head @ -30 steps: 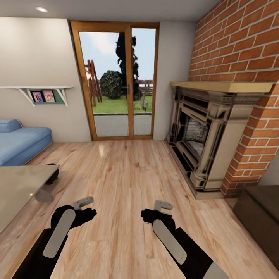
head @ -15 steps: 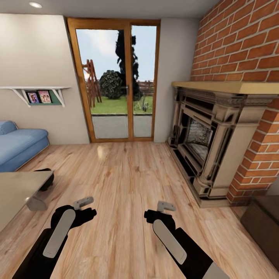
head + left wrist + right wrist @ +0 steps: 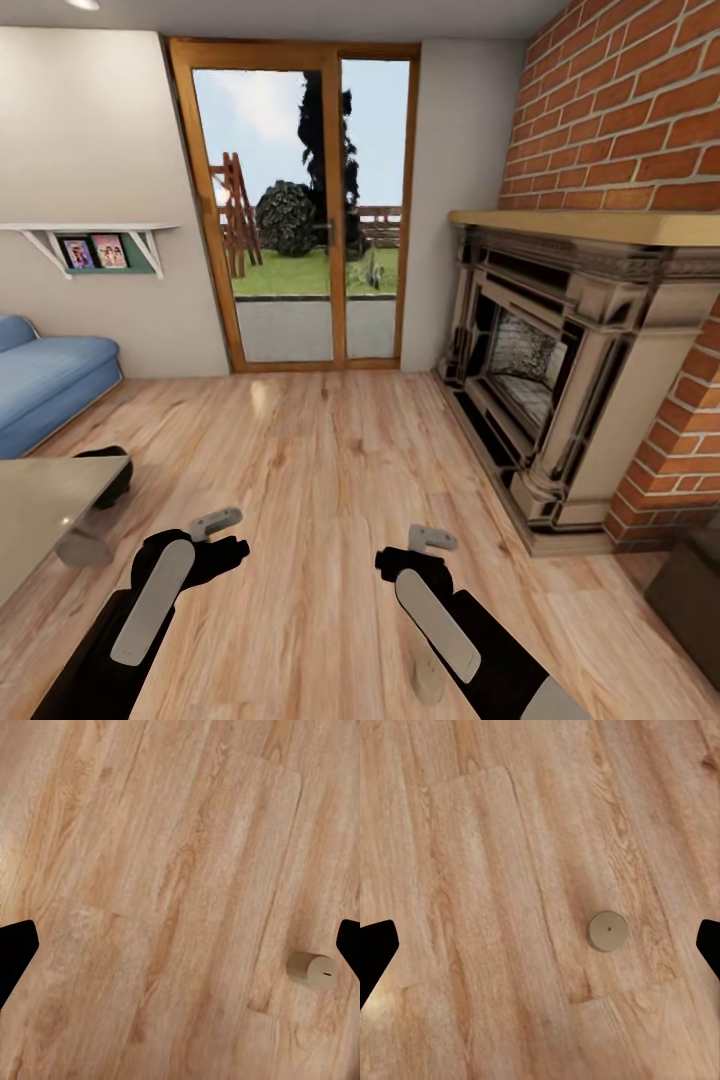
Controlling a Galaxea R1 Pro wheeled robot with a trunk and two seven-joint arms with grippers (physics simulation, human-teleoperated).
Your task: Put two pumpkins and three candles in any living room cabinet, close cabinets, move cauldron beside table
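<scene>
A short beige candle (image 3: 430,682) stands upright on the wood floor, partly hidden under my right forearm. It also shows in the left wrist view as the candle (image 3: 310,970) and from above as the candle (image 3: 607,931). My left gripper (image 3: 215,522) and right gripper (image 3: 432,538) hang open and empty above the floor. A corner of the dark-brown cabinet (image 3: 692,588) is at the lower right. A black rounded thing (image 3: 108,472), possibly the cauldron, sits behind the table's corner. The pumpkins are out of view.
A grey-topped table (image 3: 40,505) fills the lower left, with a blue sofa (image 3: 45,380) beyond it. A stone fireplace (image 3: 560,370) in a brick wall lines the right. A glass patio door (image 3: 300,210) is straight ahead across open floor.
The camera has moved forward: the table slid left and the fireplace and cabinet slid right. The candle came into view under my right arm. The left arm holds the same pose; the right gripper has shifted a little to the right.
</scene>
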